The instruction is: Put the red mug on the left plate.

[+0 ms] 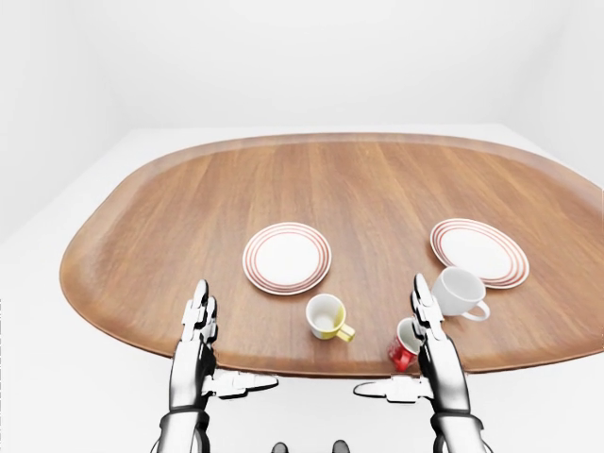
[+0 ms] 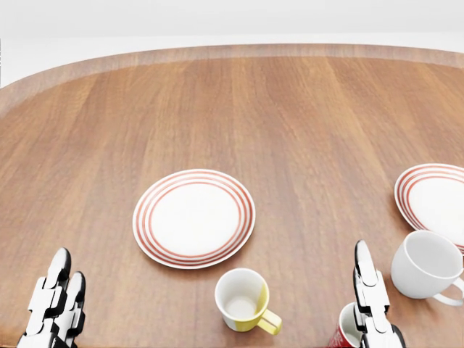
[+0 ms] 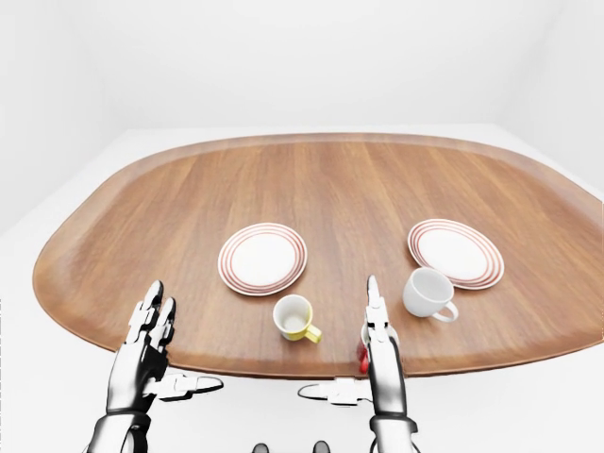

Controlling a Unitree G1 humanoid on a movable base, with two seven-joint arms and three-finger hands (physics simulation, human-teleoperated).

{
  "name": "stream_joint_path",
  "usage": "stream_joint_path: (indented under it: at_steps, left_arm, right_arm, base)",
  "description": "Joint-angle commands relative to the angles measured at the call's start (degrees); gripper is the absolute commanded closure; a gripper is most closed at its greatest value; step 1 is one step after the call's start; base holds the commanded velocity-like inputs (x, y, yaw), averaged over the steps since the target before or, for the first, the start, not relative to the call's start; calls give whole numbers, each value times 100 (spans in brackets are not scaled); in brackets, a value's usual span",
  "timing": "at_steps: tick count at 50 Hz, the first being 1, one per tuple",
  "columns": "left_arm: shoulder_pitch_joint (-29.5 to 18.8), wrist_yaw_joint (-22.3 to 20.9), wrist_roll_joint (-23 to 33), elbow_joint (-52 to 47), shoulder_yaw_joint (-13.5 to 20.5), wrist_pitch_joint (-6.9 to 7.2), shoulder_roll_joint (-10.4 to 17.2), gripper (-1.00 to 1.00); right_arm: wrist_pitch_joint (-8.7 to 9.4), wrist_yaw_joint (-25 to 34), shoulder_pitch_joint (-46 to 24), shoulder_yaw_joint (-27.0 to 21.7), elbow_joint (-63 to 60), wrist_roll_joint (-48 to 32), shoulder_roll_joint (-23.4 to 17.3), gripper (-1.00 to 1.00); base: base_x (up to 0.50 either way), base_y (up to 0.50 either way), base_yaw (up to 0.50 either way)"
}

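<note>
The glazed red ceramic mug (image 1: 404, 344), probably rigid and slippery, is sitting half-hidden; both hands' fingers (image 1: 427, 311) are extending wide, empty.

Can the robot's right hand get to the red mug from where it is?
Probably yes. The right hand is open and sits just this side of the red mug at the table's near edge. Nothing stands between them; the yellow mug stays off to the left.

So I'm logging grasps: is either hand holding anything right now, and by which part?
Nothing is held. Left hand and right hand are open, fingers straight; the red patterned mug stands untouched on the wooden table.
</note>
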Motion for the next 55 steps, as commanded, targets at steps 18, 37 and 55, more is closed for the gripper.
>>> stream_joint_path:
  at_steps: [18,37,55]
  left_arm:
    - [-47,-27,-8,12,16,0,-9,-100]
    - [-77,-42,0,16,27,0,-13,-100]
    - [-49,-40,-2,6,18,0,-9,-100]
  right_arm:
    - [0,133,4,-79,105,252,-52,-100]
    - [0,452,-54,-14,76,215,-28,-100]
    - [0,409,-73,-47,111,201,-9,-100]
  base:
    - [36,48,0]
    - [46,0,0]
    - [50,-5,0]
